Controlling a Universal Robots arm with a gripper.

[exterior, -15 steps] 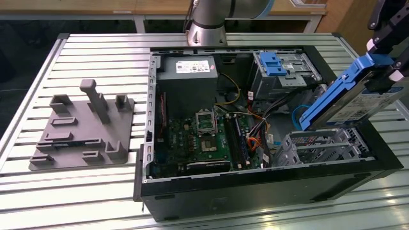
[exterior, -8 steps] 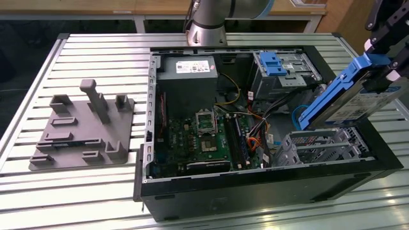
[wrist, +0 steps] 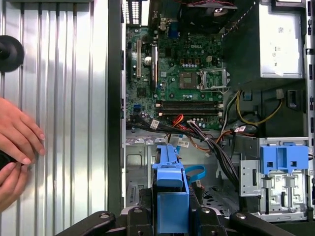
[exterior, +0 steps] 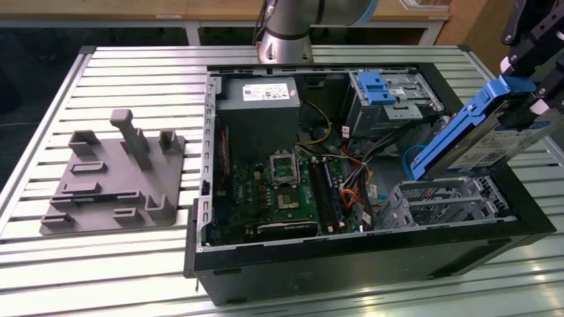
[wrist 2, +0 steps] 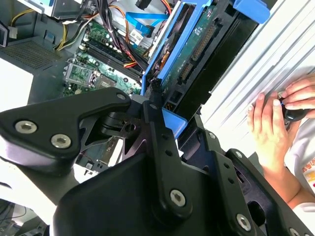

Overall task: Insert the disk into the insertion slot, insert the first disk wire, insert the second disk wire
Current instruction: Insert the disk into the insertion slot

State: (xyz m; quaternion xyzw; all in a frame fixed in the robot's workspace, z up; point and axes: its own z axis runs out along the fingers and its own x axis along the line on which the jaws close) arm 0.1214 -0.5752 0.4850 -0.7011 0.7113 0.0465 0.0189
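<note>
My gripper (exterior: pixel 522 99) is shut on the disk (exterior: pixel 483 135), a silver-grey drive with a white label in a bright blue carrier. The disk hangs tilted, its lower end just above the insertion slot (exterior: pixel 445 201), a small grey perforated cage at the near right corner of the open computer case (exterior: pixel 352 264). In the first wrist view the carrier's blue edge (wrist: pixel 171 194) stands between the black fingers (wrist: pixel 140 216), over the cage (wrist: pixel 137 164). The second wrist view has the disk's underside (wrist 2: pixel 192 46) beyond the gripper's linkage.
A larger grey bay with a blue latch (exterior: pixel 374 89) sits at the case's far right. A blue cable (exterior: pixel 407 158) and a bundle of coloured wires (wrist: pixel 216 147) lie beside the cage. A person's hands (wrist: pixel 17 142) rest on the slatted table (exterior: pixel 132 66). A grey fixture (exterior: pixel 110 175) stands at the exterior view's left.
</note>
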